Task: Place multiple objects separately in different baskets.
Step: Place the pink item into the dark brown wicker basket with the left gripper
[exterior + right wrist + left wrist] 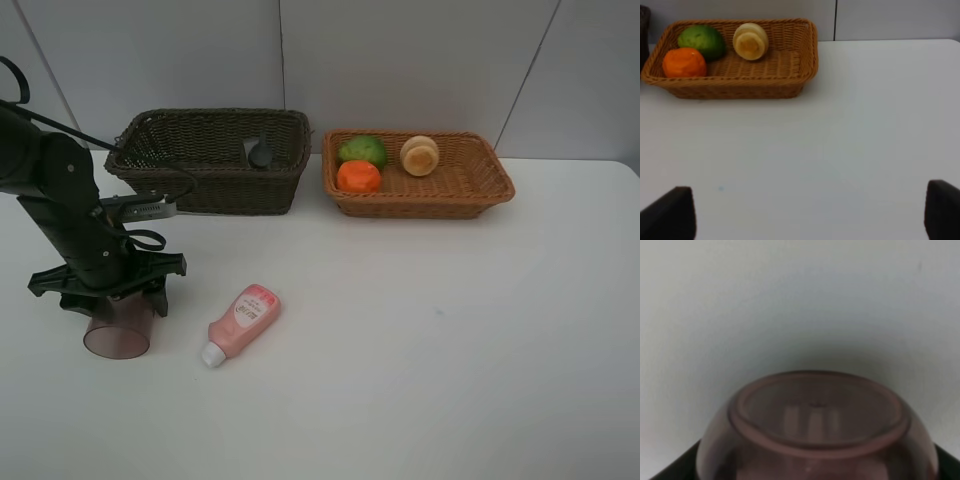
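Left tool (115,303) is down over the mauve cup (117,335) near the counter's (420,330) left edge, with a jaw on either side of it. Can't tell if the jaws actually press on it. The cup looks to be lying on its side, one round end facing the front edge, and in the left wrist view it fills the lower frame between the dark finger corners. Pink bottle (243,320) lies flat just right of the cup without touching it, white cap toward the front-left corner. Dark brown basket (200,190) sits at the back edge, left of middle, and a black-capped bottle (260,153) is partly visible inside, mostly hidden. Light basket (470,195) sits at the back edge just right of the dark one, apart from it. It holds a green fruit (362,150), an orange (358,177) touching it in front, and a pale round item (419,155) to their right. Right tool (810,215) has its jaws spread wide over bare counter, holding nothing.
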